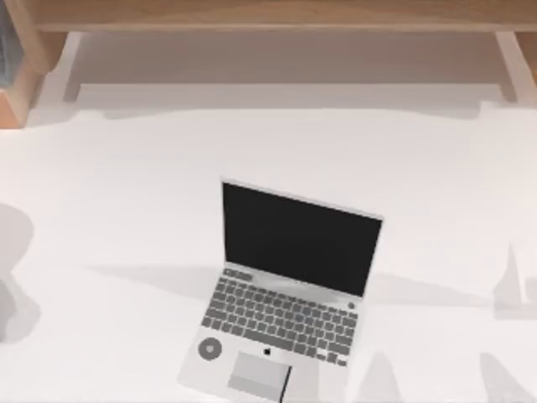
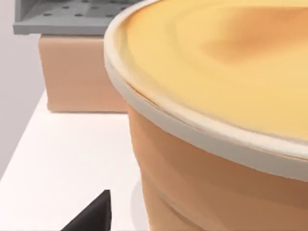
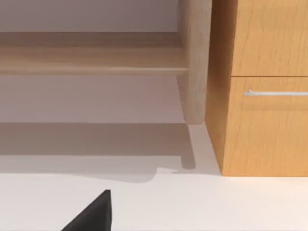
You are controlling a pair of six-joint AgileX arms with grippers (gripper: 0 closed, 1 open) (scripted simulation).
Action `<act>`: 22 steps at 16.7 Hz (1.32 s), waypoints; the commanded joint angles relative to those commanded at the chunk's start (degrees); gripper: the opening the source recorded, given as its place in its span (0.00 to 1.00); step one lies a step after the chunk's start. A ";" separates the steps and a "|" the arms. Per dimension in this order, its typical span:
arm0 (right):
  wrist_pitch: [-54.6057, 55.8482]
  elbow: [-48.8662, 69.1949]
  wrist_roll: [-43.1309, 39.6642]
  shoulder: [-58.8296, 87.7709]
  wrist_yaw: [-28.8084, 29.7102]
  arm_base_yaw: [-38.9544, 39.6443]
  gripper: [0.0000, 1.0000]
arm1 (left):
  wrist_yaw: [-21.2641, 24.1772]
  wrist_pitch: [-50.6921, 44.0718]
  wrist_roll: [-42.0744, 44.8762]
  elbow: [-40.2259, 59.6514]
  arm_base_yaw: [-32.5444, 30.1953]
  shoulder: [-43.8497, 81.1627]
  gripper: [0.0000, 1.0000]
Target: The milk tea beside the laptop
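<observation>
Since the left wrist view has the milk tea (image 2: 216, 120) looming right up against the lens, creamy top and tan wall right before the camera, the left end effector (image 2: 91, 216) sits just beside it, so left arm is clearly the nearer one; cup stands upright on the white counter (image 2: 67, 159), axis vertical, lying ahead and to the right of the wrist. Only a dark finger corner of that end effector is visible, so opening and grip: cannot tell. Behind the cup, a tan box (image 2: 77, 77) with a grey perforated tray (image 2: 62, 17) on top. Right end effector (image 3: 91, 216) faces away toward a wooden cabinet (image 3: 260, 96), likely parked, opening likewise cannot tell. Farther out, top view: laptop (image 1: 285, 294) open at counter centre, nearer the front edge. Judged next need: carry cup rightward to the laptop's side.
</observation>
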 joint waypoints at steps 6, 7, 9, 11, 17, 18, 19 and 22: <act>0.00 0.00 0.00 0.00 0.00 0.00 1.00 | -4.04 2.65 -1.80 3.76 -4.12 4.28 1.00; 0.00 0.00 0.00 0.00 0.00 0.00 1.00 | -4.04 2.65 -1.80 3.76 -4.12 4.28 1.00; 0.00 0.00 0.00 0.00 0.00 0.00 1.00 | -4.04 2.65 -1.80 3.76 -4.12 4.28 0.85; 0.00 0.00 0.00 0.00 0.00 0.00 1.00 | -4.04 2.65 -1.80 3.76 -4.12 4.28 0.70; 0.00 0.00 0.00 0.00 0.00 0.00 1.00 | -4.04 2.65 -1.80 3.76 -4.12 4.28 0.25; 0.00 0.00 0.00 0.00 0.00 0.00 1.00 | -4.04 2.65 -1.80 3.76 -4.12 4.28 0.17; 0.00 0.00 0.00 0.00 0.00 0.00 1.00 | -4.04 2.65 -1.80 3.76 -4.12 4.28 0.10; 0.00 0.00 0.00 0.00 0.00 0.00 1.00 | -4.04 2.65 -1.80 3.76 -4.12 4.28 0.00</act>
